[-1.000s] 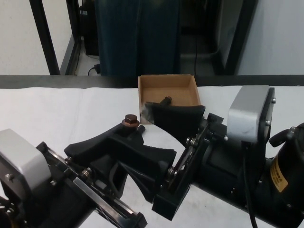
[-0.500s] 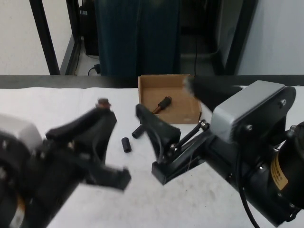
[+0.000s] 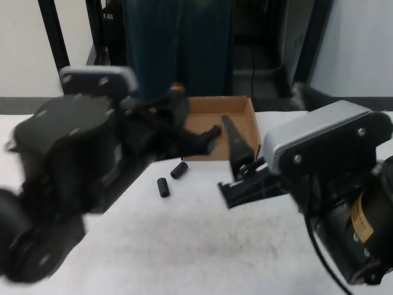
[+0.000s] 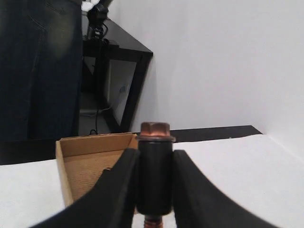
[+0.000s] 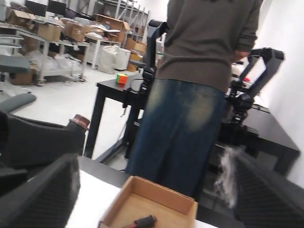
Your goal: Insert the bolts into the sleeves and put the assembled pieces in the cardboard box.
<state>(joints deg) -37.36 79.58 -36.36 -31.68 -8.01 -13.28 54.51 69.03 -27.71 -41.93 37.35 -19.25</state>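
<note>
- Cardboard box (image 3: 221, 106): one. Brown, open-topped, with a flat floor, at the far side of the bench.
- Bolts and sleeves put together: two.
  - The held sleeve (image 4: 154, 175) was a smooth black cylinder standing upright. A copper-coloured bolt (image 4: 156, 129) with a hexagonal flanged head showed above it, and the bolt's tip showed below.
  - The boxed piece (image 5: 140, 222) lay on its side in the box.
- Loose sleeves: two. Short black cylinders, one (image 3: 163, 187) and another (image 3: 179, 170), close together on the white cloth (image 3: 184, 246) just before the box.
- Left gripper (image 4: 154, 190): one. Curved black fingers clamped on the held sleeve, raised by the box's left side.
- Right gripper (image 5: 152, 159): one. Jaws wide apart, holding nothing.
</note>
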